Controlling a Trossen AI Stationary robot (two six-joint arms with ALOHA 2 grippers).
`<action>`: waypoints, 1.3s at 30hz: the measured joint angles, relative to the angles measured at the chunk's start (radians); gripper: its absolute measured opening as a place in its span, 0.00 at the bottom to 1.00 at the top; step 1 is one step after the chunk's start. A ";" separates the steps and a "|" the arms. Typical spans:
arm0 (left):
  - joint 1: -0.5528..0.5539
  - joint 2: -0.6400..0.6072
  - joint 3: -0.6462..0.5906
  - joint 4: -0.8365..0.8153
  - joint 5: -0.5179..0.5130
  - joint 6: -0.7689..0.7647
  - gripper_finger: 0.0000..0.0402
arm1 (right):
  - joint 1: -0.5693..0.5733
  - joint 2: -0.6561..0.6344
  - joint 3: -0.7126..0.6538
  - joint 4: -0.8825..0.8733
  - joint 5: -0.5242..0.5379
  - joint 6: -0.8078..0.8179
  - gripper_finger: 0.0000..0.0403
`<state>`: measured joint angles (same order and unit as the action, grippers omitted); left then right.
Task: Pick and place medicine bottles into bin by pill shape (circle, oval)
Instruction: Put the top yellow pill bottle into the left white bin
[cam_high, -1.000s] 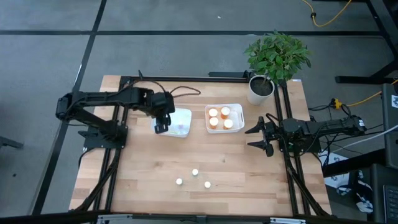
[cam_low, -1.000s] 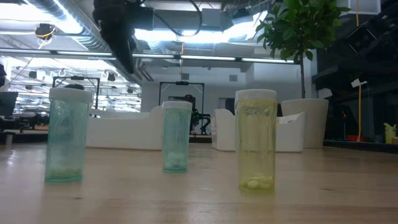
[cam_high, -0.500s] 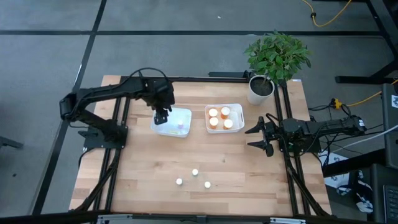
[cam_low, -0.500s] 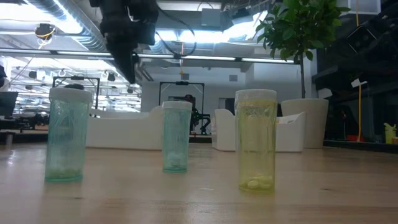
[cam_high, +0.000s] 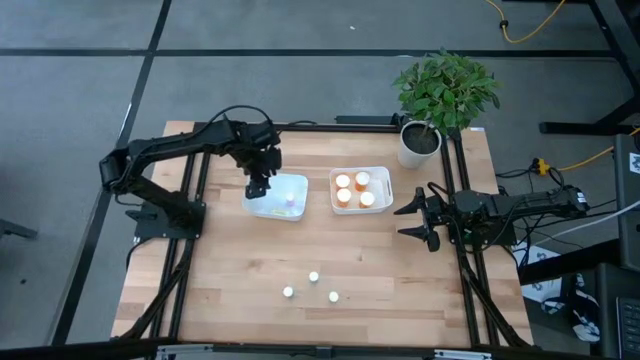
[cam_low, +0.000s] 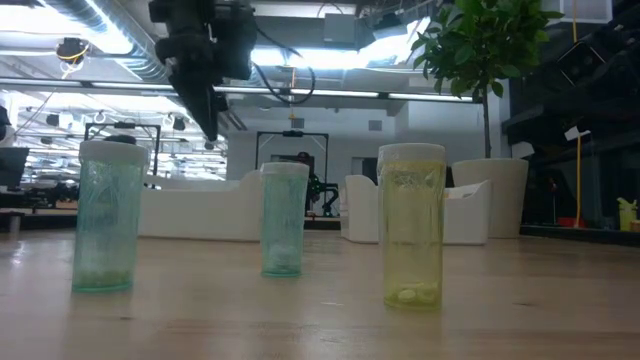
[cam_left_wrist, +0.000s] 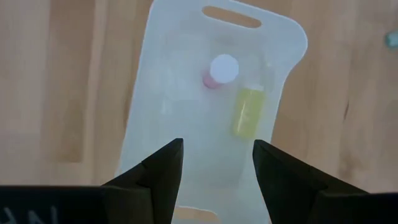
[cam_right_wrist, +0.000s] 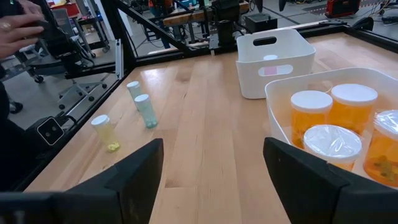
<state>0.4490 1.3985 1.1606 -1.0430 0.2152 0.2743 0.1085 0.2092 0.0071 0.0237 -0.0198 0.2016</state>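
I've got the left gripper (cam_high: 259, 186) hanging over the left bin (cam_high: 297, 189), at its far-left corner, fingers (cam_left_wrist: 163, 167) spread w/ nothing between them; I read that as a drop just done, since the left wrist view looks straight down past the open fingers into that bin. Inside it: a pink-tinted bottle (cam_left_wrist: 221, 70) standing cap-up and a yellowish bottle (cam_left_wrist: 246, 112) on its side right next to it, prob. lying as it fell. Right of the left bin sits the right bin (cam_high: 383, 176), holding four orange bottles (cam_high: 353, 188) upright and packed close, so that's the other pill-shape pile. Three small bottles (cam_high: 312, 277) wait on the bench (cam_high: 230, 270), well toward the near edge from the left bin, in a loose cluster: two blue-green, one yellow-green w/ pills visible at the bottom. Right gripper (cam_high: 417, 216) is parked beyond the right bin at the bench's right side, fingers (cam_right_wrist: 137, 174) spread, empty. Potted plant (cam_high: 440, 100) stands behind it. No labels, brands or writing readable on bottles or bins.
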 joint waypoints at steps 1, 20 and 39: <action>-0.003 0.003 0.000 -0.006 0.007 -0.020 0.47 | 0.000 0.000 0.000 0.000 0.000 0.000 0.69; -0.077 0.222 -0.001 0.007 0.053 -0.023 0.45 | 0.000 0.000 0.000 0.000 0.000 0.000 0.69; -0.076 0.301 -0.038 0.105 0.081 0.020 0.44 | 0.000 0.000 0.000 0.000 0.000 0.000 0.69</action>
<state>0.3729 1.6995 1.1229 -0.9380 0.2963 0.2942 0.1085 0.2092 0.0071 0.0238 -0.0200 0.2016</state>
